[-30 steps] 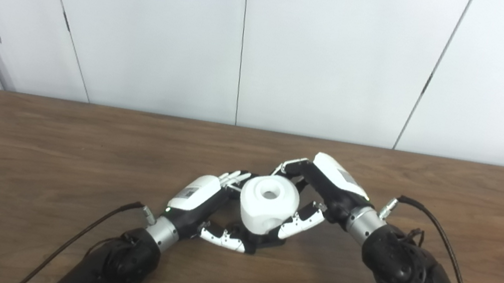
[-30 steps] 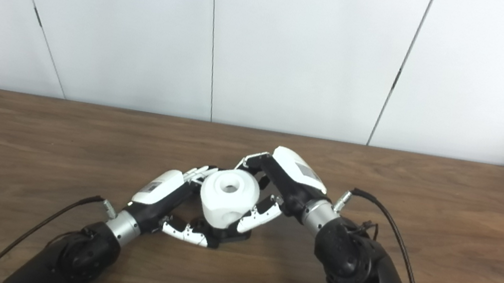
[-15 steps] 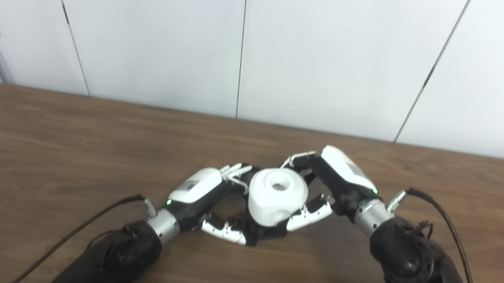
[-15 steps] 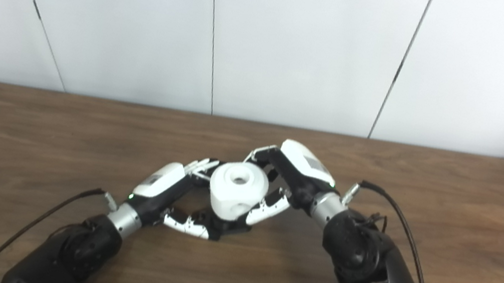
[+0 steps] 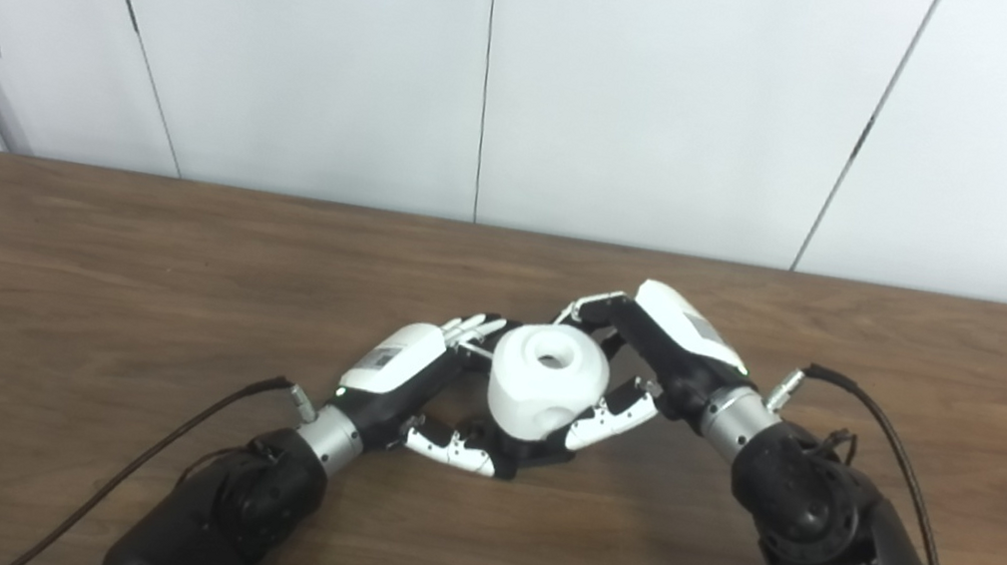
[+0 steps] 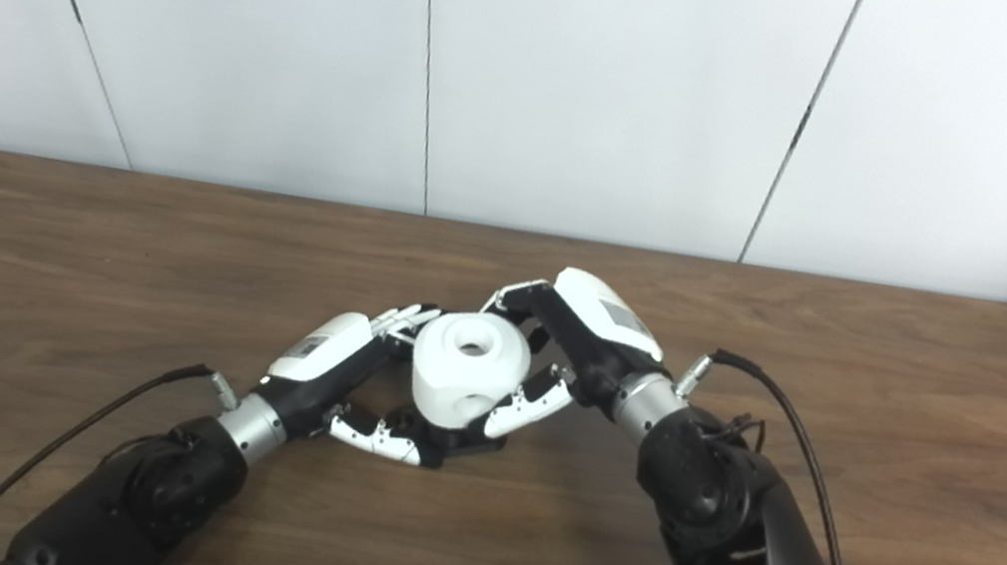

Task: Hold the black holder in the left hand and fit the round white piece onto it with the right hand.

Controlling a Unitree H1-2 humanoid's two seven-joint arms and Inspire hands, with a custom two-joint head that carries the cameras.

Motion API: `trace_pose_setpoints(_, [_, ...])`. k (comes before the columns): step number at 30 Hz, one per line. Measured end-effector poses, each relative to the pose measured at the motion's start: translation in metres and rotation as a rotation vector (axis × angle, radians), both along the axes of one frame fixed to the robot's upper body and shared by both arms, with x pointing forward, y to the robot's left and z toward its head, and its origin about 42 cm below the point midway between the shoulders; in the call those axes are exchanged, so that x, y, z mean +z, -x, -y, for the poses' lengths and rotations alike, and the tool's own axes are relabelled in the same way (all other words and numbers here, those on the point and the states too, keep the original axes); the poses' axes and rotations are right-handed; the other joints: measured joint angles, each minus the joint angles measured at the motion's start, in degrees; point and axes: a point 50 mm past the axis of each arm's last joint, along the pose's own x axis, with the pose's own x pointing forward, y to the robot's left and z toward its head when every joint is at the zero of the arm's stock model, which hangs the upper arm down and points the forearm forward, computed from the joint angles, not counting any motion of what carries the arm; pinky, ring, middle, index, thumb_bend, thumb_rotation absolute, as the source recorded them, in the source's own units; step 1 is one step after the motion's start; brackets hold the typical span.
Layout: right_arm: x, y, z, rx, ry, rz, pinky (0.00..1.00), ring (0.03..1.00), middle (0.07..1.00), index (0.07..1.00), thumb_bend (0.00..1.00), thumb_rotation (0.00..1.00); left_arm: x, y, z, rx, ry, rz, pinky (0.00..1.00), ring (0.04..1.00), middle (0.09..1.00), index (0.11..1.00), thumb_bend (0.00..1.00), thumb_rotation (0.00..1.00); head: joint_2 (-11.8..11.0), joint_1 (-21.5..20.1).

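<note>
Right hand (image 5: 653, 362) grasps the round white piece (image 5: 545, 392); beneath it, the black holder (image 5: 526, 456) is mostly hidden, clasped by left hand (image 5: 406, 388).

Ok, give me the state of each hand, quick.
Left hand: shut on the black holder.
Right hand: shut on the round white piece.
</note>
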Motion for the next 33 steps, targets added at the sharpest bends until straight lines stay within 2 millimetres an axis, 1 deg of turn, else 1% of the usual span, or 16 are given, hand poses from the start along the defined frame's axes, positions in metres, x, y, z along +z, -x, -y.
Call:
trace_pose_setpoints(4, [-0.001, 0.001, -0.007, 0.013, -0.009, -0.004, 0.61, 0.744, 0.741, 0.479, 0.52, 0.14, 0.0, 0.0, 0.0, 0.0, 0.0, 0.0, 1.0, 1.0, 0.962, 0.483, 0.52, 0.06, 0.09, 0.0])
trace_pose_setpoints(22, [-0.001, 0.0, -0.01, 0.042, 0.007, 0.01, 0.61, 0.744, 0.736, 0.479, 0.52, 0.14, 0.0, 0.001, 0.0, 0.007, 0.0, -0.003, 1.0, 1.0, 0.965, 0.483, 0.52, 0.06, 0.44, 0.18])
trace_pose_setpoints(26, [-0.001, 0.0, -0.008, 0.042, 0.013, 0.014, 0.62, 0.748, 0.74, 0.479, 0.52, 0.13, 0.0, 0.002, 0.0, 0.009, 0.001, -0.003, 1.0, 1.0, 0.964, 0.483, 0.52, 0.06, 0.53, 0.0])
trace_pose_setpoints(30, [-0.001, -0.002, -0.001, 0.03, 0.022, 0.016, 0.61, 0.74, 0.736, 0.479, 0.52, 0.13, 0.0, 0.004, 0.0, 0.012, 0.003, -0.004, 1.0, 1.0, 0.964, 0.483, 0.52, 0.06, 0.62, -0.26])
trace_pose_setpoints(33, [-0.009, -0.004, 0.008, 0.021, 0.047, 0.001, 0.6, 0.736, 0.734, 0.479, 0.52, 0.13, 0.0, 0.004, 0.0, 0.013, 0.004, -0.004, 1.0, 1.0, 0.964, 0.483, 0.52, 0.06, 0.53, -0.35])
